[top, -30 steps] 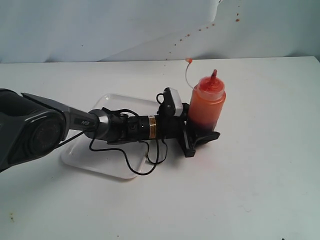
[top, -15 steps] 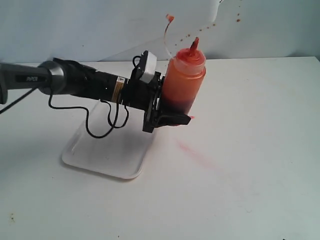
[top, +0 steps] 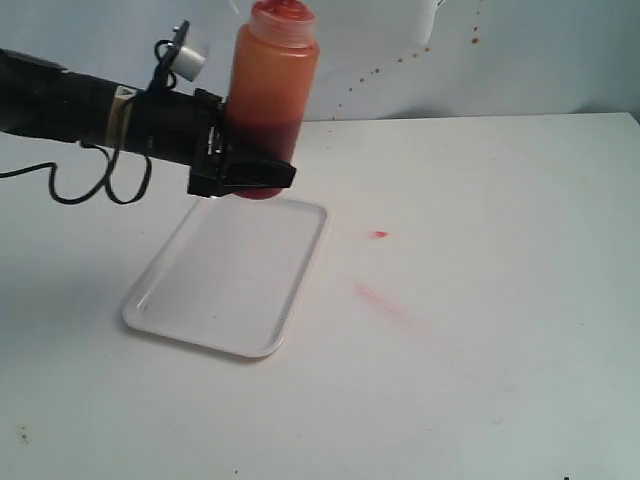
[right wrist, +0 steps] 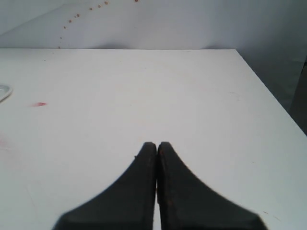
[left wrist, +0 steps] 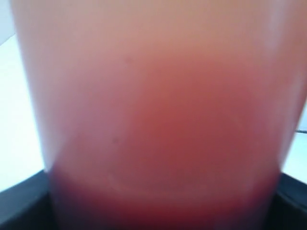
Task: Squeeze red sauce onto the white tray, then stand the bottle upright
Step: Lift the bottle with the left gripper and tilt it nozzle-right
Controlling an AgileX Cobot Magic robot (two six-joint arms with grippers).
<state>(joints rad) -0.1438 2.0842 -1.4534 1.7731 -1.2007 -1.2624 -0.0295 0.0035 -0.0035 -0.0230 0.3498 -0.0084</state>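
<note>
My left jaws are clamped around the darker lower part of the bottle (top: pixel 272 90). The left gripper (top: pixel 262 176) holds it upright in the air above the far end of the white tray (top: pixel 225 290), which lies flat on the table (top: pixel 480 340). My right gripper (right wrist: pixel 157 149) has its fingers pressed together on nothing, well above the table. A small red spot (top: pixel 379 234) lies on the table, near the tray.

text: none readable | bottle (top: pixel 275 90): no legible label | arm band (top: pixel 122 117): too small to read
</note>
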